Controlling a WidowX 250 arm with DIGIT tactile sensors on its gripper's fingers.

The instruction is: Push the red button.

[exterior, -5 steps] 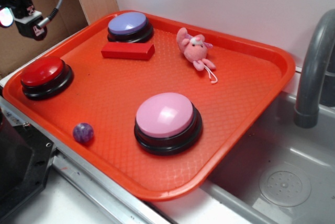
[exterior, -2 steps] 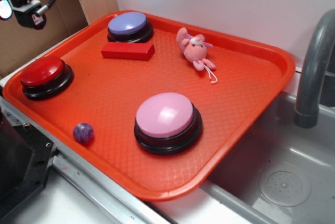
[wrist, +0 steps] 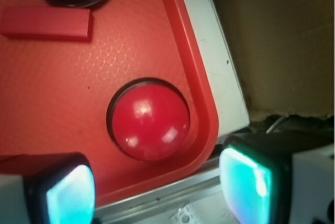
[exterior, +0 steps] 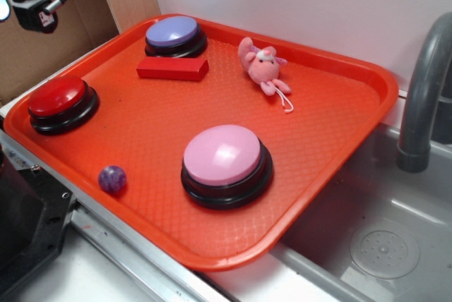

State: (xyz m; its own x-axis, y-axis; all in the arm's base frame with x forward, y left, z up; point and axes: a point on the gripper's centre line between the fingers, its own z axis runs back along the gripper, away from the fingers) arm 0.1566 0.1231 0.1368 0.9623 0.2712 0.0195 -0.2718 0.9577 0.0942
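While tray (exterior: 367, 76) holds red button (exterior: 58, 96), pink button (exterior: 222, 154)

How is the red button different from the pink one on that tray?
The red button has a glossy deep red dome; the pink button has a pale pink one. The red button is about the same size as the pink button. The red button sits in the tray's left corner by the rim, while the pink button sits nearer the middle. Both are round domes on black circular bases.
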